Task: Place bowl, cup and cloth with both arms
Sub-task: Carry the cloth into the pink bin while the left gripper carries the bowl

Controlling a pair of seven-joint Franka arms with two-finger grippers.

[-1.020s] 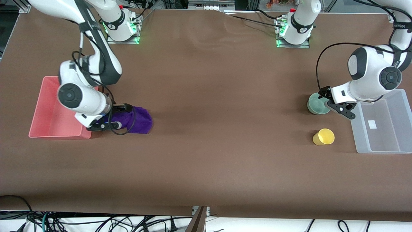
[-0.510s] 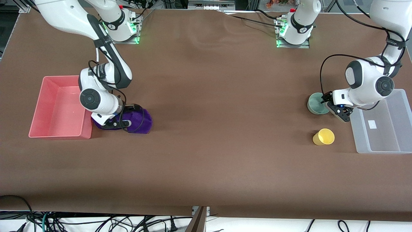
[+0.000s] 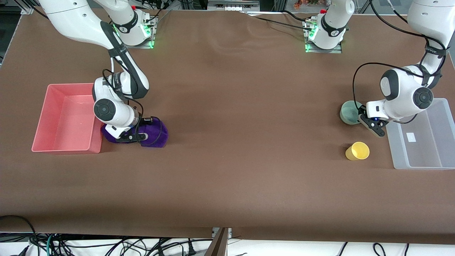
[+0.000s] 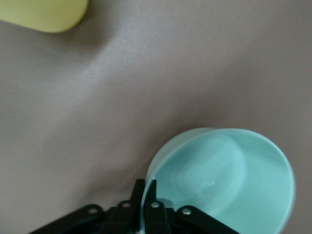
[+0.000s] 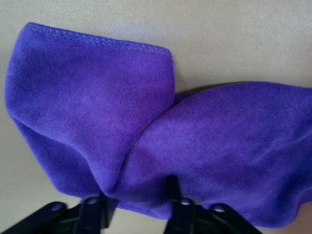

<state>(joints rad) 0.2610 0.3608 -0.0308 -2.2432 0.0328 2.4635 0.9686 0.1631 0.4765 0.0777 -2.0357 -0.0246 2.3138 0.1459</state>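
A: Where do your two grips stand?

B: Your left gripper (image 3: 369, 124) pinches the rim of the bowl (image 3: 350, 113) — one finger inside, one outside. The bowl sits on the table just beside the clear bin (image 3: 439, 137), with the cup (image 3: 357, 150) nearer the front camera. Your right gripper (image 3: 132, 134) is still closing on a fold of the cloth (image 3: 156, 133), which lies against the pink bin (image 3: 53, 117).

A: Which relation matters next?

B: Each bin lies right beside its own gripper — likely a short lift toward that arm's end of the table.
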